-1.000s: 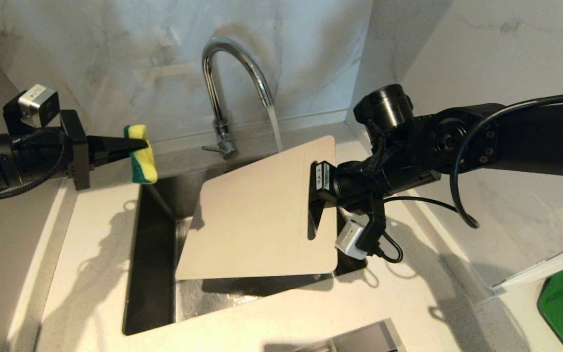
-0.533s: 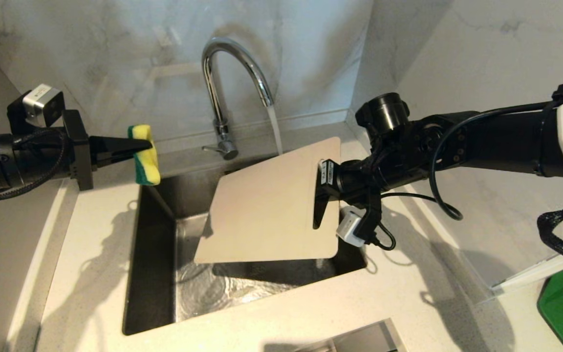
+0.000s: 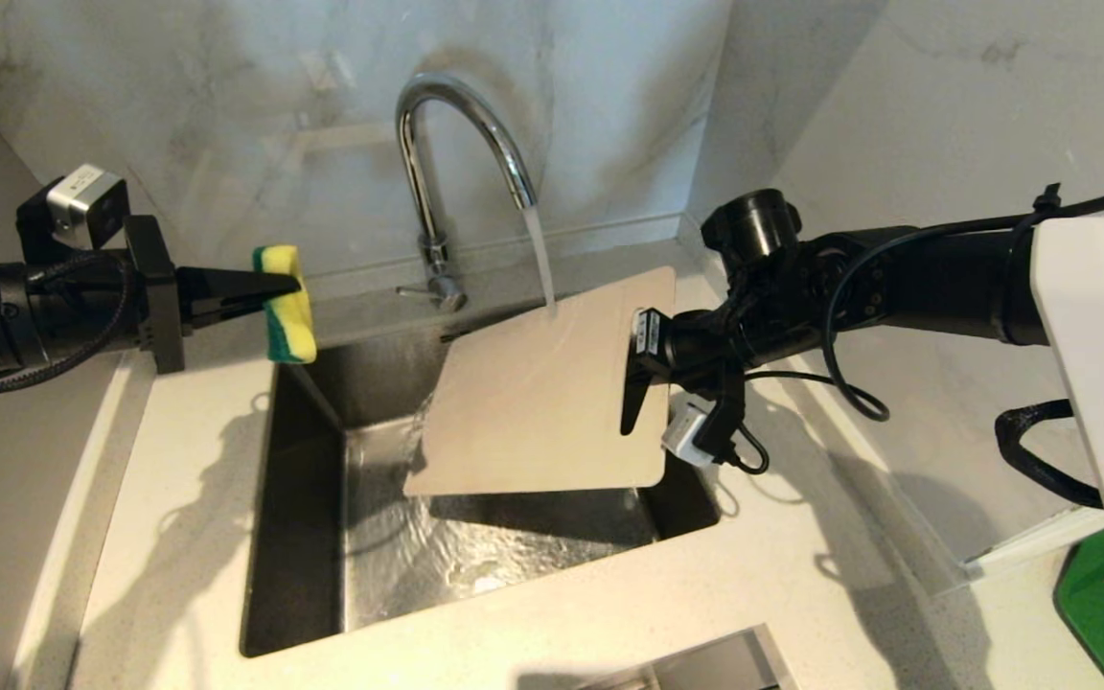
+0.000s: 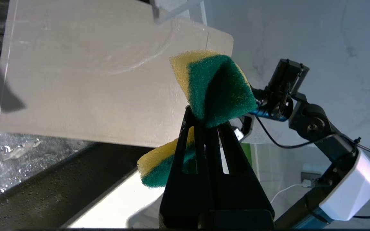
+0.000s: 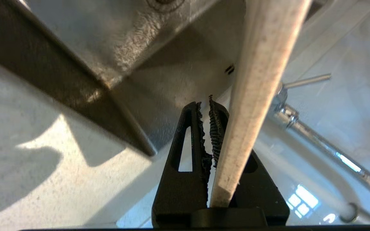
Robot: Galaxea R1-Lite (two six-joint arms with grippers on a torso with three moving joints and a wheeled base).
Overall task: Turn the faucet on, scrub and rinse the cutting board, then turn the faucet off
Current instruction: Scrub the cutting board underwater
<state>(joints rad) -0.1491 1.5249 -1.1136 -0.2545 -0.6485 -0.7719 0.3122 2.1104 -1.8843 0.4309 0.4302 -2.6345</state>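
Observation:
Water point(image 3: 540, 259) runs from the chrome faucet point(image 3: 418, 192) and lands on the upper part of the cream cutting board point(image 3: 533, 402). The board hangs tilted over the sink point(image 3: 475, 556). My right gripper point(image 3: 633, 398) is shut on its slotted right end; in the right wrist view the board's edge point(image 5: 255, 96) lies along one finger of that gripper point(image 5: 204, 106). My left gripper point(image 3: 288, 283) hovers left of the sink, apart from the board, shut on a yellow and green sponge point(image 3: 288, 321). The left wrist view shows that gripper point(image 4: 201, 115) pinching the sponge point(image 4: 217, 86) before the board point(image 4: 85, 86).
The faucet's thin lever point(image 3: 415, 290) points left at its base. White counter point(image 3: 178, 498) surrounds the sink, and marble walls rise close behind and to the right. A bright green flat thing point(image 3: 1103, 594) lies at the far right. Water ripples in the basin.
My right arm has drawn the cutting board to the right and tilted it steeper, so the stream now hits its face. The left gripper and sponge have barely shifted.

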